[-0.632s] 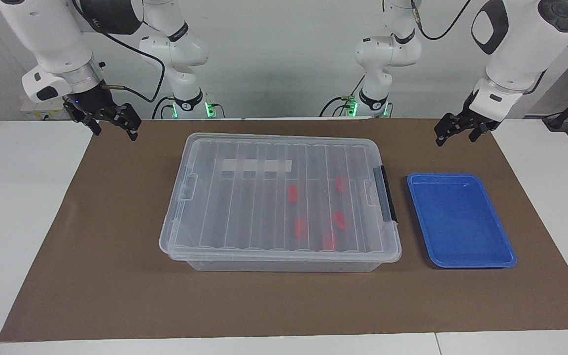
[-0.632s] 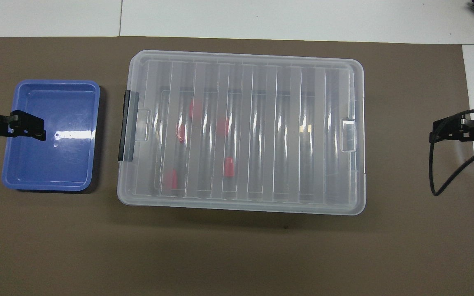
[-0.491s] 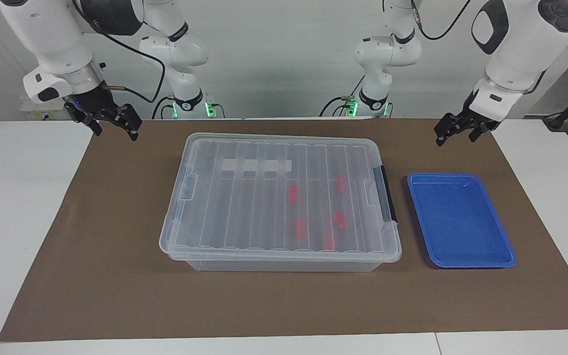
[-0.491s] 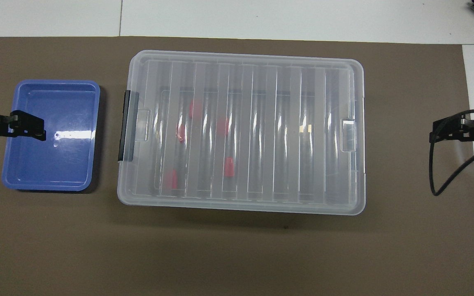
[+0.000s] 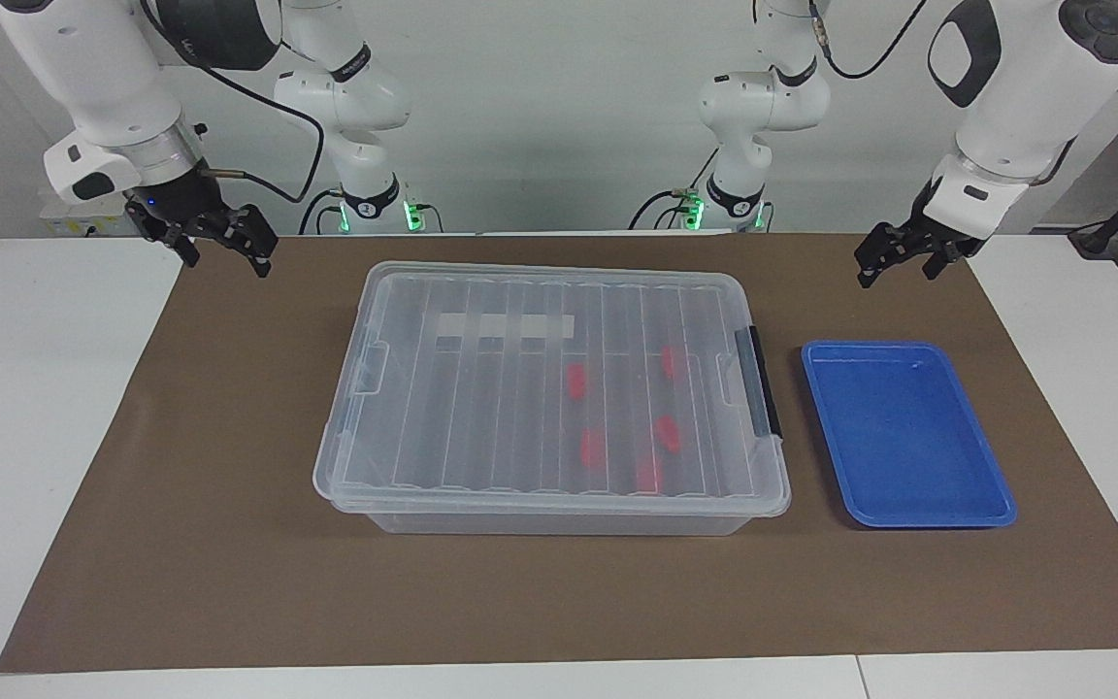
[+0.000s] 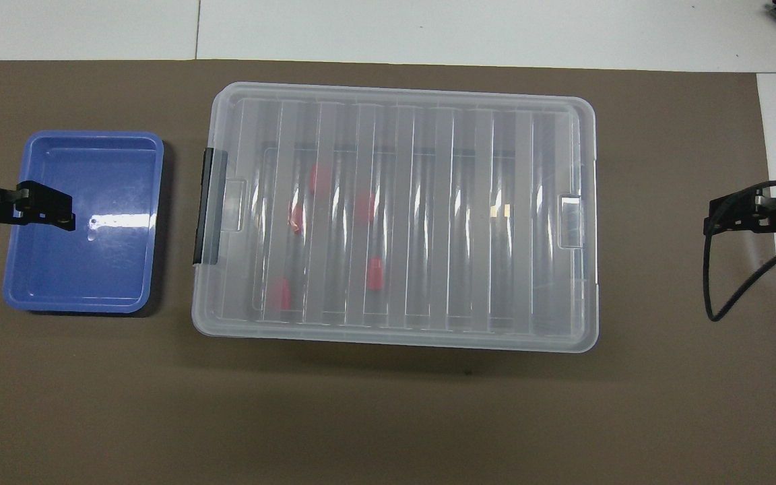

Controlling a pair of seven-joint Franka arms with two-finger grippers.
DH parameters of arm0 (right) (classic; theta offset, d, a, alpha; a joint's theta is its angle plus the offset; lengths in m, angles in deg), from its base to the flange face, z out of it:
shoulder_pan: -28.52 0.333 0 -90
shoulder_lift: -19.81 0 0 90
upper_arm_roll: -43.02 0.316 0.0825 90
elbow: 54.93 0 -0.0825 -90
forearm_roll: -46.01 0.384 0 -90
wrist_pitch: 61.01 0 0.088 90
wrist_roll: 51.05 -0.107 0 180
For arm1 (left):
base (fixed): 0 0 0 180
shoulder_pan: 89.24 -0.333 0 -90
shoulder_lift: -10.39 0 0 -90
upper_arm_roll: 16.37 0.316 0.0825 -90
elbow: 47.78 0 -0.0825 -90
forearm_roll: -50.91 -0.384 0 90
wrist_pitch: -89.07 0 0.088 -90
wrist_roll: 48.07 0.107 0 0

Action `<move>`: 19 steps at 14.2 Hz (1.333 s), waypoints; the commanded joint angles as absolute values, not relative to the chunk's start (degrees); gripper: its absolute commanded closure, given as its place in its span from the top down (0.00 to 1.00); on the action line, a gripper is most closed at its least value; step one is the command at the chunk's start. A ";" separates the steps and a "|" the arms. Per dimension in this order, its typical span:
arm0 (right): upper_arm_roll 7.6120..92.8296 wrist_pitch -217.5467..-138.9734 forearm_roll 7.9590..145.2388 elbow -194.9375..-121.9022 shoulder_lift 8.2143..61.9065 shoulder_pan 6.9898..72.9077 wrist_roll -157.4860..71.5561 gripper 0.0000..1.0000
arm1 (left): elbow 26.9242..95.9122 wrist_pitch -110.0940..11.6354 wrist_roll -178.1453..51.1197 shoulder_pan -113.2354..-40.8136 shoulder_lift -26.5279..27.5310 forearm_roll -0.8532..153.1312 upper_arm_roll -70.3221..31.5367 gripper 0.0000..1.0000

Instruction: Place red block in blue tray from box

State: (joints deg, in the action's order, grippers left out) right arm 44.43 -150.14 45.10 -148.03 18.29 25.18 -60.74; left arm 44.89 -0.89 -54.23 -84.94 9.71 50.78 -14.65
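While both arms wait raised at the robots' edge of the tabletop (image 5: 54, 408), I see the box (image 5: 481, 408) lying closed at the middle of the brown mat (image 5: 229, 582), its ribbed clear lid (image 6: 428, 202) on. Five red blocks sit inside, toward the left arm's end; one red block (image 5: 576, 381) lies nearest the box's middle. The blue tray (image 5: 996, 510) sits beside the box at that end. My left gripper (image 5: 899, 257) and right gripper (image 5: 224, 243) each hang with fingers spread, holding nothing.
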 commanded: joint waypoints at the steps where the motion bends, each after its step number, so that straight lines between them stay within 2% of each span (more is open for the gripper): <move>1: 44.60 -152.15 44.95 -151.43 16.12 24.74 -59.93 1.00 | 45.74 -0.23 -54.05 -84.41 10.83 51.27 -13.90 1.00; 3: 44.69 -154.52 45.83 -155.19 14.37 25.18 -59.84 1.00 | 45.74 -0.32 -54.05 -84.41 10.74 51.27 -13.90 1.00; 6: 44.69 -163.21 46.01 -161.18 12.86 26.85 -60.10 1.00 | 45.74 -0.32 -54.05 -84.41 10.74 51.27 -13.90 1.00; 12: 44.69 -170.34 46.01 -166.28 14.44 30.27 -62.83 1.00 | 45.74 -0.23 -54.05 -84.41 10.83 51.27 -13.90 1.00; 16: 44.69 -178.24 45.92 -168.13 17.34 32.74 -62.65 1.00 | 45.74 -0.23 -54.05 -84.41 10.83 51.27 -13.90 1.00; 19: 44.69 -180.01 45.92 -169.97 18.14 34.06 -62.57 1.00 | 45.74 -0.23 -54.05 -84.41 10.74 51.27 -13.90 1.00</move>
State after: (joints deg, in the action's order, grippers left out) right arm 44.76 -177.81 45.38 -167.94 18.30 33.49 -62.13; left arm 44.89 -0.89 -54.23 -84.94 9.71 50.79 -14.65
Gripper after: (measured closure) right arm 0.000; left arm 0.000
